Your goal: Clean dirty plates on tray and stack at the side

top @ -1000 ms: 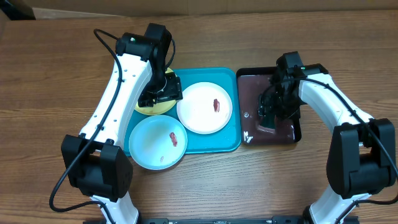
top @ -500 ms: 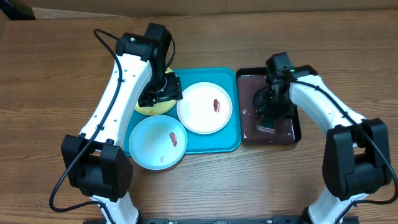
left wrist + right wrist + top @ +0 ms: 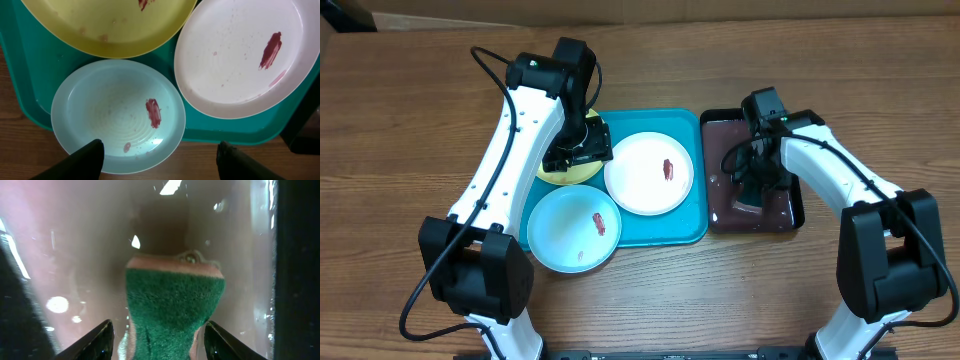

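Turquoise tray carries our smeared yellow-green plate, white plate and light blue plate. Above it our left gripper hangs wide, empty. Just right of it, our right gripper pinches a green sponge in the black tray.

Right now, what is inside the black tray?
The black tray holds reddish-brown liquid and a green sponge, gripped by the right hand. Its floor under the sponge and beneath the murky liquid cannot be seen.

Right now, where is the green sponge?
In the right wrist view, the green sponge sits in the black tray, between the fingers of the right hand, right of the turquoise tray.
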You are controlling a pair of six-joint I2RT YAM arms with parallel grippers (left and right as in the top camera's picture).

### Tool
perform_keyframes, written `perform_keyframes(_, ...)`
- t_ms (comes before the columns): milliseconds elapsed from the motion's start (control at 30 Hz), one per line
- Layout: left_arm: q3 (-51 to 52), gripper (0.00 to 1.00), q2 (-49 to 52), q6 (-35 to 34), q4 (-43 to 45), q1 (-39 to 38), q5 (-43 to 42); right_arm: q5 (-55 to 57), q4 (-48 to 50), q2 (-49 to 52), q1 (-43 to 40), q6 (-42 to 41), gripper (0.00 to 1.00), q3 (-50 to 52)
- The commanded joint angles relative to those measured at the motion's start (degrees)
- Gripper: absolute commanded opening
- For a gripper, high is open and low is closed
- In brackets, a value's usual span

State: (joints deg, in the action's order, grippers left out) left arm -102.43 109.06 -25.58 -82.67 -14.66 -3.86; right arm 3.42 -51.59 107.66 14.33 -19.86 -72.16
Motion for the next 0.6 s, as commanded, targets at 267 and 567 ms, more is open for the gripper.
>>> perform_keyframes(267,0.17,0.73,0.35,-0.17,0.02,-0.42,-0.22,1.07,1.49,-0.26,0.13,-2.95,0.58,2.14)
perform_keyframes(567,0.17,0.73,0.35,-0.15,0.00,-0.42,-0.20,1.05,4.02,-0.26,0.13,-2.93,0.53,3.96)
